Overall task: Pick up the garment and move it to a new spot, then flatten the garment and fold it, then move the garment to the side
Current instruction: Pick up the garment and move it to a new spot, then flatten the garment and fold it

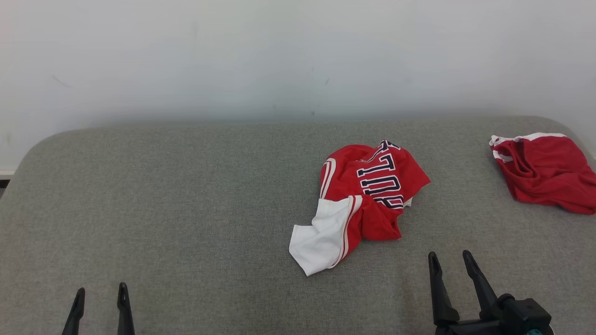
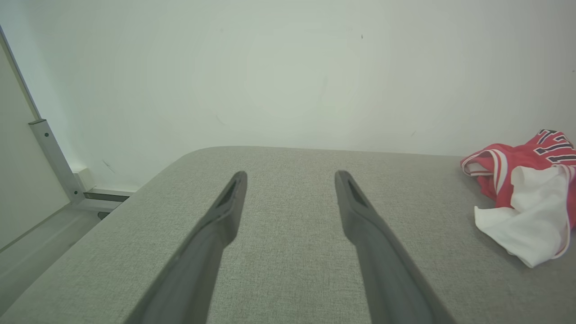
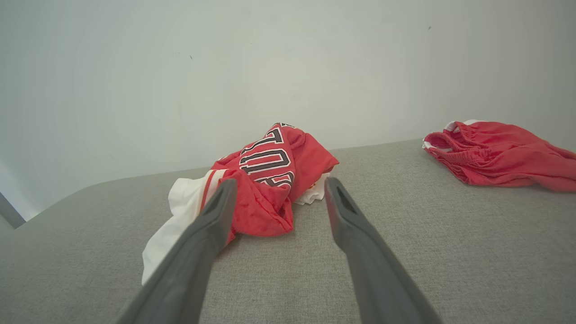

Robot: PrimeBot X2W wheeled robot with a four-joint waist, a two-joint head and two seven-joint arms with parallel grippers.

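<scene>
Crumpled red-and-white jersey (image 1: pixel 361 200) lies right of centre on the grey fabric surface (image 1: pixel 186 195), just beyond my right end effector (image 1: pixel 450 256), which is spread and empty. Red shorts (image 1: pixel 545 170) sit far right. My left end effector (image 1: pixel 102 289) is spread too, well apart to the near left.

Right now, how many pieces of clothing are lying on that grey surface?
2. A crumpled red-and-white jersey lies right of centre, just beyond the right gripper; red shorts lie at the far right. Anything tucked under either is hidden.

Bright, even light, soft shadows, sharp focus, slight wide-angle edge bending.
</scene>
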